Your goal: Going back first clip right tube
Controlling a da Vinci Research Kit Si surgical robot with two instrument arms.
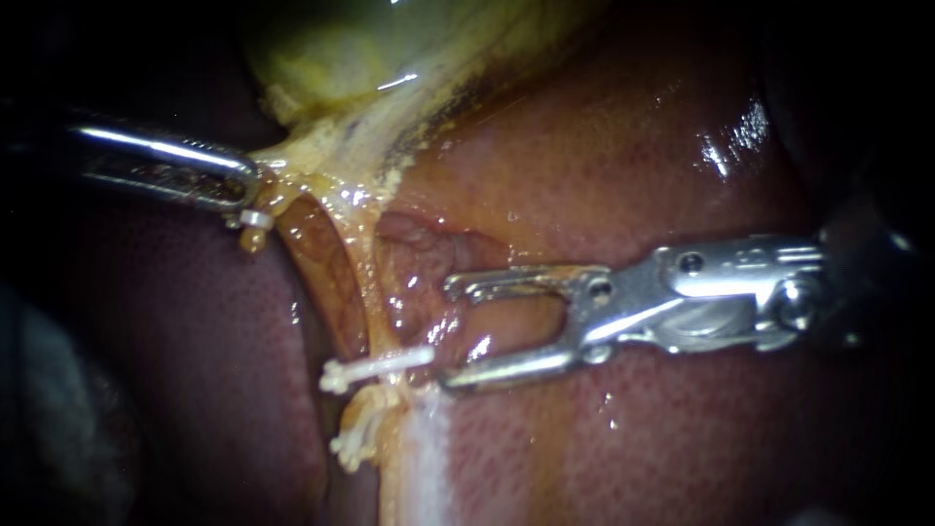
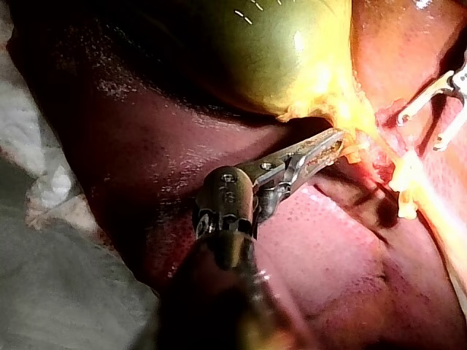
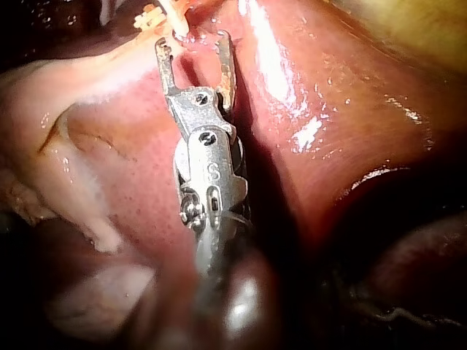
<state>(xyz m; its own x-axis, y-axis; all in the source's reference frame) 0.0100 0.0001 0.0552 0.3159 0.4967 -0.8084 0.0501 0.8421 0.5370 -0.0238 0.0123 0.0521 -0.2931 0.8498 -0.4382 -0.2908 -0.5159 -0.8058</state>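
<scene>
White plastic marks the clip, which is seen in the endoscope view lying across the right tube a little below the view's centre, towards seven o'clock. The right instrument is brought in from three o'clock, and its jaws are spread wide over the liver. The clip is found at nine o'clock from the lower jaw's tip, just beside it, with no contact that can be made out. A second pale clip is seen on the same strand at six o'clock from the first. At ten o'clock the left instrument is pinched on yellow tissue below the gallbladder.

Seen from the left wrist, the left instrument is clamped on the yellow tissue at the edge of the gallbladder. The right instrument is seen beyond it, its jaws parted.

Seen from the right wrist, a stamped mark is borne on the body of the right instrument. Its jaws are held apart, and the clip is found just ahead of them, off the tip of one jaw.
</scene>
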